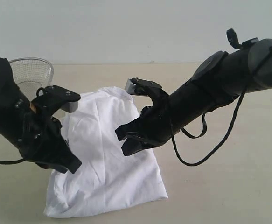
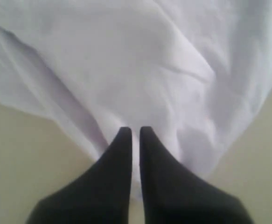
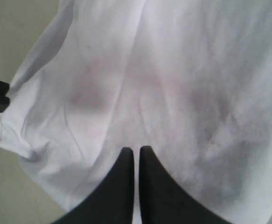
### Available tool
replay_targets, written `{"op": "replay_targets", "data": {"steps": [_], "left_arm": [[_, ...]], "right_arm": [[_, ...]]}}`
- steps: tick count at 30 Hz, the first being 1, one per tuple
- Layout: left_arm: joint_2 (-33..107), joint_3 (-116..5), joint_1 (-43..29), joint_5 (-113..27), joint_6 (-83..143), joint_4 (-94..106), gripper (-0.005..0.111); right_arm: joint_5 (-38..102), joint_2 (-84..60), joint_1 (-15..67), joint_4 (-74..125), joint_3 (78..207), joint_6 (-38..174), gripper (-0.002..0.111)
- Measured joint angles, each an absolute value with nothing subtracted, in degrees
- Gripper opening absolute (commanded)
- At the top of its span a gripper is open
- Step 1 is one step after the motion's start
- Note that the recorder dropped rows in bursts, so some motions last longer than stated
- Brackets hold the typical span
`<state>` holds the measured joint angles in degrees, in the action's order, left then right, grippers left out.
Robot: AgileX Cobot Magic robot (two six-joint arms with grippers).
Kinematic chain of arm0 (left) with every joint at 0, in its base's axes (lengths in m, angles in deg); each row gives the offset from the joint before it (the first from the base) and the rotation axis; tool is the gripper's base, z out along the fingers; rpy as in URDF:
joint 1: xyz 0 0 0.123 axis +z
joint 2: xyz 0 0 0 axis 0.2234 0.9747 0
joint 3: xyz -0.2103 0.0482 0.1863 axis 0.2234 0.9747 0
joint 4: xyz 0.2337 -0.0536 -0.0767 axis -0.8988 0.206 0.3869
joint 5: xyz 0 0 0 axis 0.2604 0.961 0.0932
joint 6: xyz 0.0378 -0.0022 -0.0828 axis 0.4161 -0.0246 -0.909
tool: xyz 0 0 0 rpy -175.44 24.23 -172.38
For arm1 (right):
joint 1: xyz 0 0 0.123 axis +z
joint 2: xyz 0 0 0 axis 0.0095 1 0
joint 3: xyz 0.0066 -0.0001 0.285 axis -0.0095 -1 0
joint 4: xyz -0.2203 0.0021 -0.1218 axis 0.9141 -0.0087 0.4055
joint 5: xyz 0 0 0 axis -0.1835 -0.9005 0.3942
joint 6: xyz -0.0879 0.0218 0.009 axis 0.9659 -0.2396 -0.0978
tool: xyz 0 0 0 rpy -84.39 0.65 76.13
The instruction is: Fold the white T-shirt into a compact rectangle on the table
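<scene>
Exterior view: beige table [image 1: 229, 186] meets pale wall [image 1: 126, 28].

Bare table [image 1: 229, 186] is left open at the near right and along the far right. The middle is covered by the white T-shirt [image 1: 108, 158], which is crossed from either side by the arms of the left gripper [image 1: 70, 164] and the right gripper [image 1: 124, 142]. The far left is blocked by a wire mesh basket [image 1: 33, 70].
</scene>
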<state>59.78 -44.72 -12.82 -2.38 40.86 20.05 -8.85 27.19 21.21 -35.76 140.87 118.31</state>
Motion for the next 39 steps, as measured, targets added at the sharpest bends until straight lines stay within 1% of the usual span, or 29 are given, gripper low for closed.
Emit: {"op": "replay_targets", "data": {"steps": [6,14,20,30,35,39], "left_arm": [[65.8,-44.7,-12.8,-3.5,42.1,20.8,0.004],[68.6,-44.7,-12.8,-3.3,42.5,21.0,0.004],[68.7,-44.7,-12.8,-1.1,41.9,19.2,0.004],[68.7,-41.1,-12.8,3.0,27.1,1.8,0.004],[68.3,-41.1,-12.8,3.0,25.1,0.8,0.004],[64.3,-41.0,-12.8,3.0,24.6,2.0,0.004]], "right_arm": [[-8.8,27.2,21.2,-35.8,140.9,118.3,0.000],[-8.8,27.2,21.2,-35.8,140.9,118.3,0.000],[-8.8,27.2,21.2,-35.8,140.9,118.2,0.000],[-8.8,27.2,21.2,-35.8,140.9,118.2,0.000],[-8.6,27.2,21.2,-35.8,140.9,118.2,0.000],[-8.4,27.2,21.2,-35.8,140.9,118.2,0.000]]}}
